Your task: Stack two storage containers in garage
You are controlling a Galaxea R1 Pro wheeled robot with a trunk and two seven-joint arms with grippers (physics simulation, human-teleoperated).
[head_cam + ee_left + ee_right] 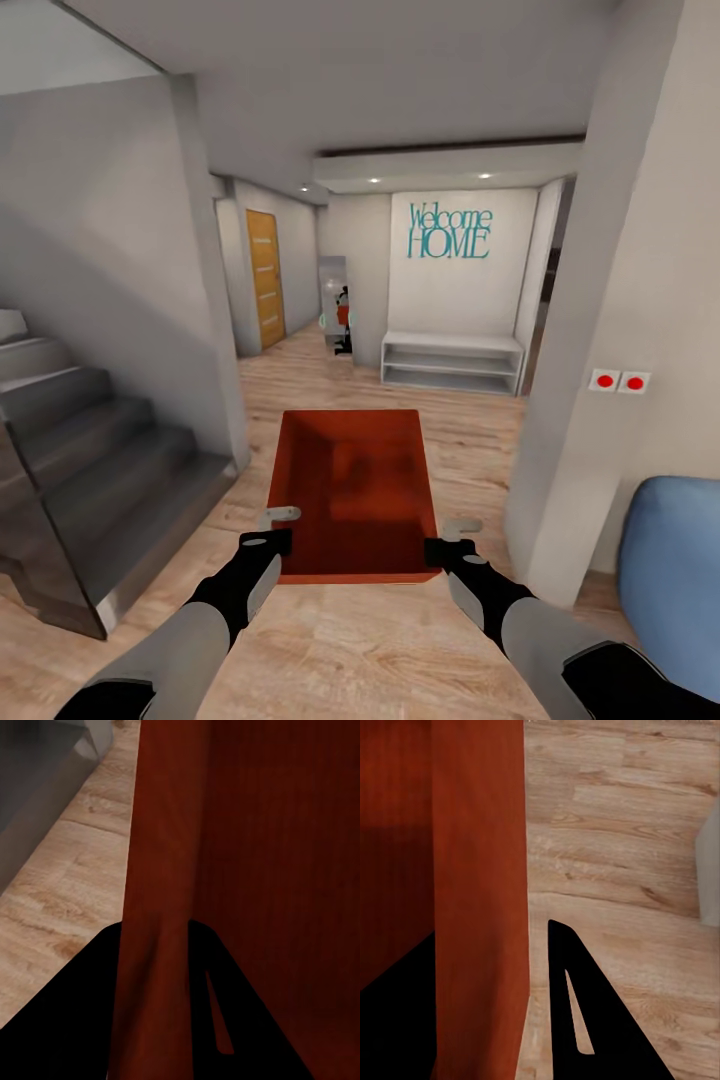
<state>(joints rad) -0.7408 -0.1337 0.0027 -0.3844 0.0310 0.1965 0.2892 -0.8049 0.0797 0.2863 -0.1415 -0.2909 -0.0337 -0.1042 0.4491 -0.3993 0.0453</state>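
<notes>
While both arms carry the red-orange open rectangular storage bin (355, 495) above light wood-plank flooring (480, 430), left pincer (272, 533) and right pincer (452, 540) each clamp a side wall. Transport step; next likely driving on toward the garage, keeping grip level.

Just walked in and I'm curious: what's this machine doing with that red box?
The robot holds one open red-orange storage container out in front of it, the left gripper clamped on its left wall and the right gripper on its right wall. It stands on light wood-plank flooring in a hallway, with a staircase on one side and a "Welcome HOME" wall ahead.
</notes>
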